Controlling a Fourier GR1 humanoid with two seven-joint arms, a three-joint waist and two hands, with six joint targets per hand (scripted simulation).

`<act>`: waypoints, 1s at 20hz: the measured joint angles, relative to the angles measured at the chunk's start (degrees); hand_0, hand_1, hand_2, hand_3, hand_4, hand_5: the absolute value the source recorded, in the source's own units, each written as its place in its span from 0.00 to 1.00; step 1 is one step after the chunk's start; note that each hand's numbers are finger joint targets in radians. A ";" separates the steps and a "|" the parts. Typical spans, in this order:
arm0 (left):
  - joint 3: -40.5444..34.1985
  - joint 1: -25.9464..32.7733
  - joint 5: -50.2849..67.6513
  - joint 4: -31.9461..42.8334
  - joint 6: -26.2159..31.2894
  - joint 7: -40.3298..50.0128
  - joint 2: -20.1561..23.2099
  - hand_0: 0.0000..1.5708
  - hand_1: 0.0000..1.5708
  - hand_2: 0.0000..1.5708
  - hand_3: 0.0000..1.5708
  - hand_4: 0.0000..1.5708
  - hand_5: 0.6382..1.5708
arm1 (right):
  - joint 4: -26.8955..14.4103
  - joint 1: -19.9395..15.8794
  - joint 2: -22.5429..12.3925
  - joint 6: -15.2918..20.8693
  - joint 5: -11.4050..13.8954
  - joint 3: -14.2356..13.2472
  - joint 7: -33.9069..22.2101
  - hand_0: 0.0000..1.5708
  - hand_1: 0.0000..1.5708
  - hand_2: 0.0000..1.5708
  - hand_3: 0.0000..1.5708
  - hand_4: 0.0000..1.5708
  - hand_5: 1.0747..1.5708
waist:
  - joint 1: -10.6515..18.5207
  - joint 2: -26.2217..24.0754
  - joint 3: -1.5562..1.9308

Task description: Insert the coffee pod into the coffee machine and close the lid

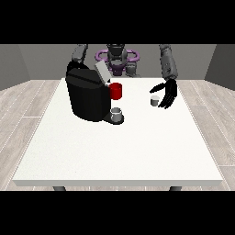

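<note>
My hand (168, 93) spread beside coffee pod (154, 100), not gripping.
Risk: fingers nudge pod away, tipping it on counter (137, 151).

- The black coffee machine (87, 94), its lid (102, 71) raised, blocks my table's (114, 156) far left.
- A red pod holder and grey cup (116, 113) crowd its right side.
- The near half lies open to me.

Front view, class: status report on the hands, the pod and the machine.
Hand at the view's right open beside coffee pod. Other hand hidden behind coffee machine. Lid up. Path clear.
</note>
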State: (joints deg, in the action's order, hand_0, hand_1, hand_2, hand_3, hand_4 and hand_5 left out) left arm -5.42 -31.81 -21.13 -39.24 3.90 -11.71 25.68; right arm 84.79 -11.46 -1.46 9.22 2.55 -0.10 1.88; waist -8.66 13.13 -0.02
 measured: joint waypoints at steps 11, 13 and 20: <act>0.85 -3.10 -6.34 4.92 -8.70 -4.04 -0.99 0.52 0.52 0.62 0.47 0.25 1.00 | -0.92 -0.70 0.10 -0.36 -0.50 -0.42 0.36 0.00 0.00 0.00 0.00 0.31 1.00 | -0.79 0.51 0.04; 0.56 -3.58 -7.02 6.22 -9.89 -4.46 -0.97 0.59 0.59 0.66 0.53 0.23 1.00 | -0.42 -0.58 -0.26 -0.81 -0.78 -0.54 -0.23 0.00 0.00 0.00 0.00 0.33 1.00 | -1.12 0.38 0.04; 1.81 -5.05 -10.91 8.94 -11.95 -6.37 0.75 0.71 0.71 0.75 0.61 0.18 1.00 | 0.68 -1.13 0.43 0.62 -1.54 0.64 -0.68 0.00 0.00 0.00 0.00 0.32 1.00 | -1.39 1.16 0.07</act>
State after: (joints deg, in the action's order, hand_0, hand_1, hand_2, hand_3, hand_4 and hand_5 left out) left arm -3.61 -36.86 -32.04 -30.29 -8.06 -18.08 26.43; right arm 85.47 -12.59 -1.03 9.84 1.01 0.54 1.19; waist -10.05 14.29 0.05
